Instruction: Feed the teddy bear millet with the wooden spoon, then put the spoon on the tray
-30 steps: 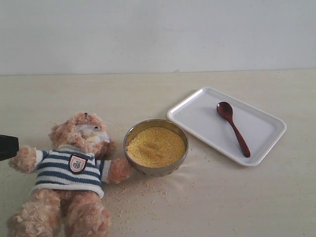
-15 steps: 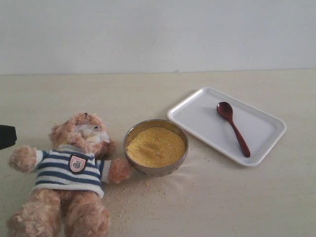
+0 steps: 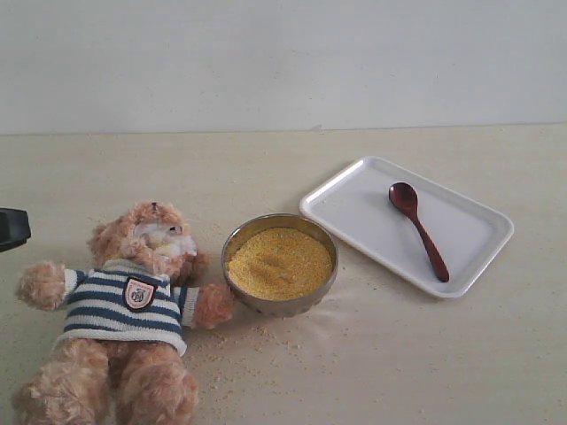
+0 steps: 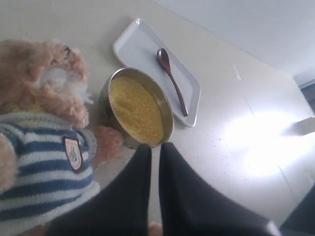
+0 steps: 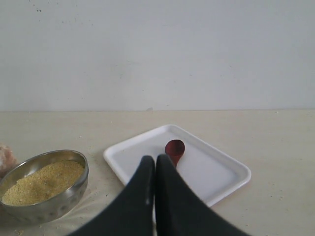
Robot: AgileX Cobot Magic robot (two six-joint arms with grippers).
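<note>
The teddy bear (image 3: 124, 301) lies on its back at the front left in its striped shirt. Beside its arm stands the steel bowl (image 3: 280, 305) heaped with millet (image 3: 280, 262). The wooden spoon (image 3: 418, 230) lies on the white tray (image 3: 461, 232) at the right, its oval bowl toward the back. My left gripper (image 4: 155, 146) hovers shut and empty above the table near the bear and bowl; only a black part of it (image 3: 12, 228) shows at the exterior view's left edge. My right gripper (image 5: 155, 158) is shut and empty, in front of the tray (image 5: 216, 169) and spoon (image 5: 174, 147).
Loose yellow grains (image 3: 266, 341) are scattered on the beige table in front of the bowl and beside the bear. A pale wall (image 3: 283, 62) closes the table's far side. A bright glare patch (image 4: 256, 142) lies on the table in the left wrist view.
The black part of my left gripper at the left edge has risen a little. The bear, bowl, tray and spoon have not moved.
</note>
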